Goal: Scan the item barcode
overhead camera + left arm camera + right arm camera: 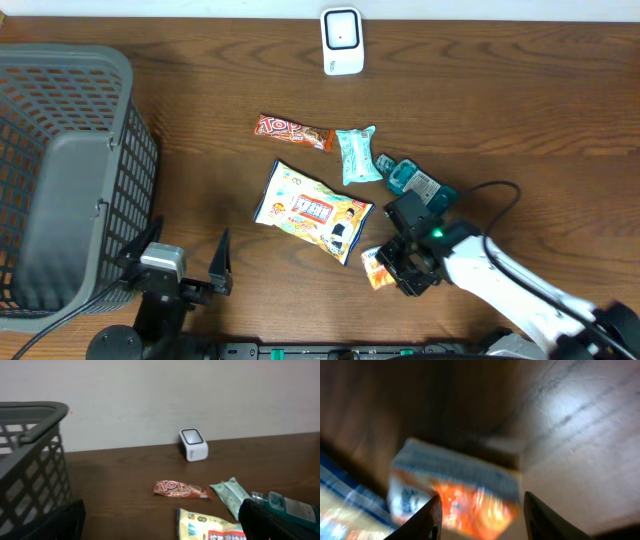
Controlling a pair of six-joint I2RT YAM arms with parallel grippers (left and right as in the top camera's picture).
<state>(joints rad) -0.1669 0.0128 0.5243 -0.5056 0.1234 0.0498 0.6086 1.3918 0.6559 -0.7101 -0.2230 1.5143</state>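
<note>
A small orange and white packet (375,269) lies on the table near the front edge, right of centre. My right gripper (398,266) hangs over it. In the right wrist view the blurred packet (465,495) sits between the two dark fingers of the right gripper (482,515). The jaws stand apart, with a gap on the right side. The white scanner (342,41) stands at the back edge and also shows in the left wrist view (193,444). My left gripper (185,250) rests open at the front left, with nothing between its fingers (160,527).
A grey mesh basket (60,170) fills the left side. A red candy bar (294,131), a teal packet (356,155), a blue-green bottle (410,180) and a yellow snack bag (312,210) lie in the middle. A black cable (500,195) loops above the right arm.
</note>
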